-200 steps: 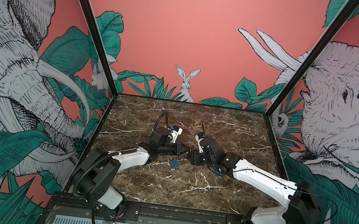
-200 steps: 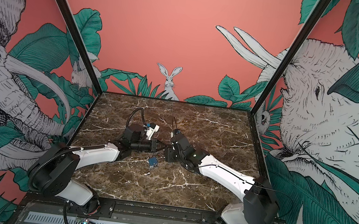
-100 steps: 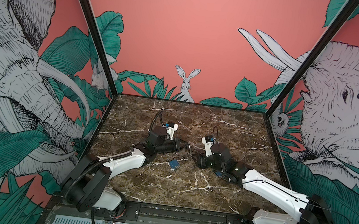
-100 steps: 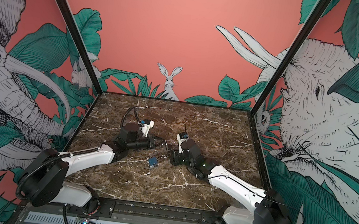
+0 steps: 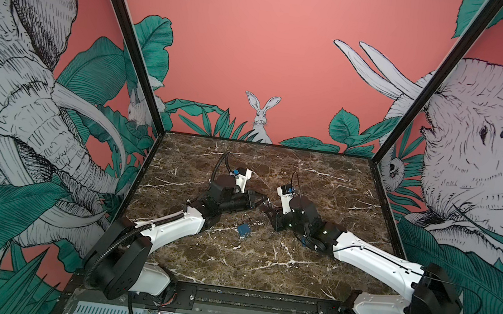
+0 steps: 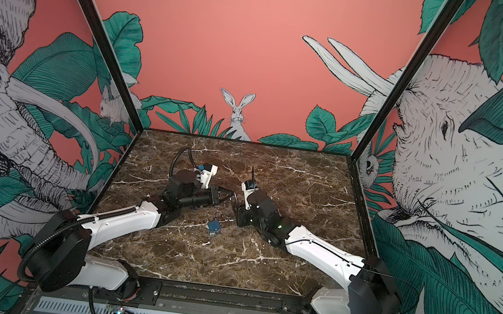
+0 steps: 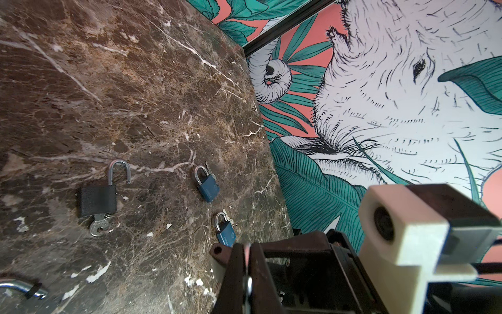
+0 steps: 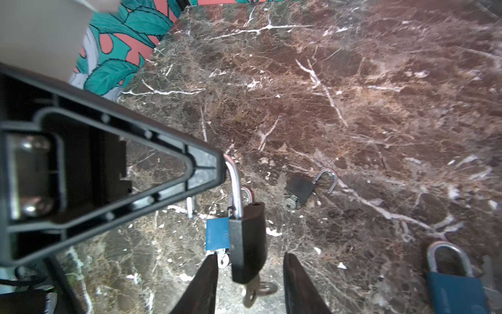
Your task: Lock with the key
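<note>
**Two claws converge on the hanging padlock**

Over the last second the right claw [image 8: 250, 255] has narrowed its jaws, which now stand apart either side of the black padlock [image 8: 248, 244], low on its body, touching neither face as far as shows. That reads as preparation to brace the body or take the key [image 8: 251, 295]. The left claw [image 8: 217, 168] stays fully shut on the silver shackle [image 8: 235, 190], dangling the padlock above the marble surface [image 8: 380, 108], between both arms. Its shackle is swung open, the socket hole [image 8: 255, 204] bare; the key sits in the base. A blue padlock [image 8: 216, 234] lies below.
</note>
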Tool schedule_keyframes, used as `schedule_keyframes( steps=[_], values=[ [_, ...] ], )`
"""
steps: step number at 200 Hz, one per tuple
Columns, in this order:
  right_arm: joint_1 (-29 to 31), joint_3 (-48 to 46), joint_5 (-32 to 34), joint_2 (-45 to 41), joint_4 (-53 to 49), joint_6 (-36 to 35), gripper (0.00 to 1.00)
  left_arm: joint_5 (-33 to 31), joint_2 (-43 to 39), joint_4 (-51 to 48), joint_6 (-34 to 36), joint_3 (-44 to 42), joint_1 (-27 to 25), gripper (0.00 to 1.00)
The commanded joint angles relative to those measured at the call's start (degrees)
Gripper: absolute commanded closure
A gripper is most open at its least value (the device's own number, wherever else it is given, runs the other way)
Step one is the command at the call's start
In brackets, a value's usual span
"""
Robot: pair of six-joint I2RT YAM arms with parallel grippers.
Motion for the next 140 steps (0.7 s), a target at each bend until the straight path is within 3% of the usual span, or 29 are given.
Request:
schedule_keyframes(
  steps=[1, 140],
  values=[
    [0.44, 1.18, 4.34, 0.26, 1.22, -1.33, 0.65, -0.09, -2.56, 0.11, -0.55, 1.94, -0.35, 1.0],
    [0.53, 2.85, 6.59, 2.76, 3.39, -1.49, 0.7, 0.05, -2.62, 0.2, -0.73, 2.38, -0.71, 1.0]
  ],
)
